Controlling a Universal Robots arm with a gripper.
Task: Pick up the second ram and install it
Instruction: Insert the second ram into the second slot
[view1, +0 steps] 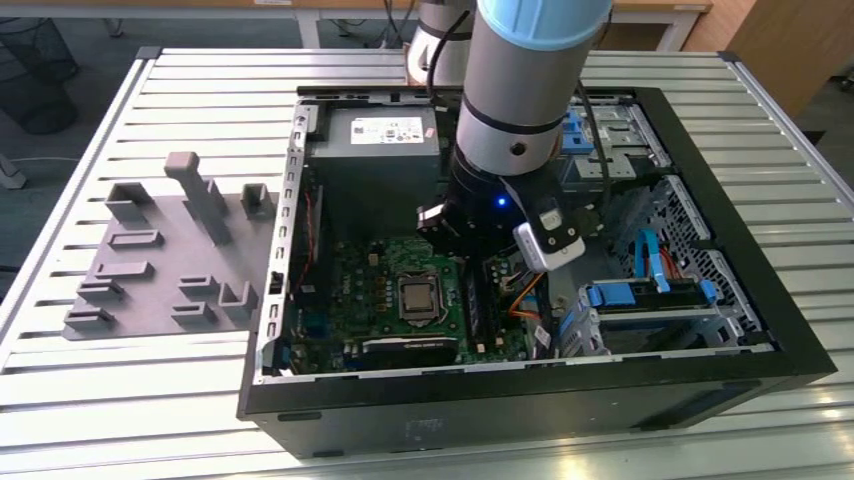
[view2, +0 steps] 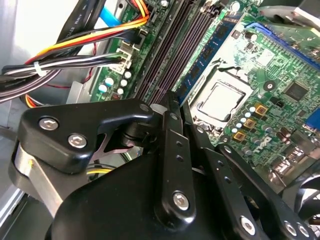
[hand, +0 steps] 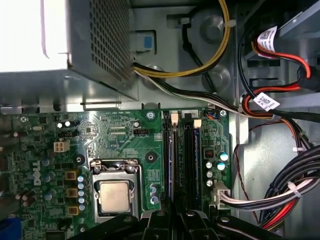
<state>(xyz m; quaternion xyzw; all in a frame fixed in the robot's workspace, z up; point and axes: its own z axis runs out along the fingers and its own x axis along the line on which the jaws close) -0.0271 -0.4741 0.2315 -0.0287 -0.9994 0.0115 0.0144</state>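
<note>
The second ram (view2: 212, 47) is a thin blue stick standing on edge in one of the long dark slots of the green motherboard (view1: 387, 270), beside the CPU socket (hand: 116, 195). In the first wrist view the ram (hand: 170, 160) runs straight down into the gripper (hand: 173, 212). My gripper (view2: 169, 102) has its black fingers (view2: 172, 130) pressed together over the near end of the stick, right above the slots. In the exterior view the gripper (view1: 475, 252) hangs low inside the open computer case, over the board's slot area.
The grey power supply (view1: 380, 130) fills the case's far left corner. Bundled cables (hand: 280, 195) lie close beside the slots. Light-blue drive brackets (view1: 641, 292) sit at the exterior view's right. A grey holder block (view1: 160, 260) rests on the slatted table at the left.
</note>
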